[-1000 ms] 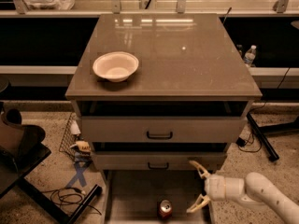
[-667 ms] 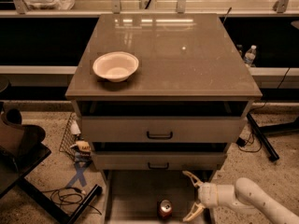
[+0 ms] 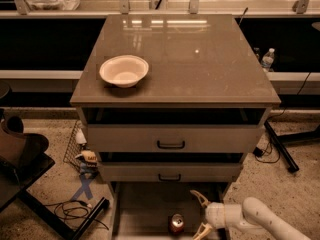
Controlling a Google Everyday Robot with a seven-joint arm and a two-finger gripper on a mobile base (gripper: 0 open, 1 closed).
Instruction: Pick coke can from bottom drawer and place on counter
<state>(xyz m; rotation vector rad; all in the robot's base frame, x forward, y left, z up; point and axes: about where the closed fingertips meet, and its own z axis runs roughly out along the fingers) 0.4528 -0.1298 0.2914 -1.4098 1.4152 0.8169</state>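
Note:
The coke can (image 3: 176, 223) stands upright on the floor of the pulled-out bottom drawer (image 3: 142, 209), near the frame's lower edge. My gripper (image 3: 198, 214) is just to the right of the can, over the drawer, with its two pale fingers spread open towards the can and nothing between them. The white arm comes in from the lower right. The counter (image 3: 200, 59) is the glossy grey-brown top of the cabinet, above the two closed drawer fronts.
A white bowl (image 3: 124, 70) sits on the counter's left side. Two grey drawer fronts with black handles (image 3: 170, 144) are above the open drawer. A black stand and cables (image 3: 70, 211) lie on the floor at left; a water bottle (image 3: 268, 59) stands at right.
My gripper has moved left across the drawer towards the coke can, staying open. The can has not moved.

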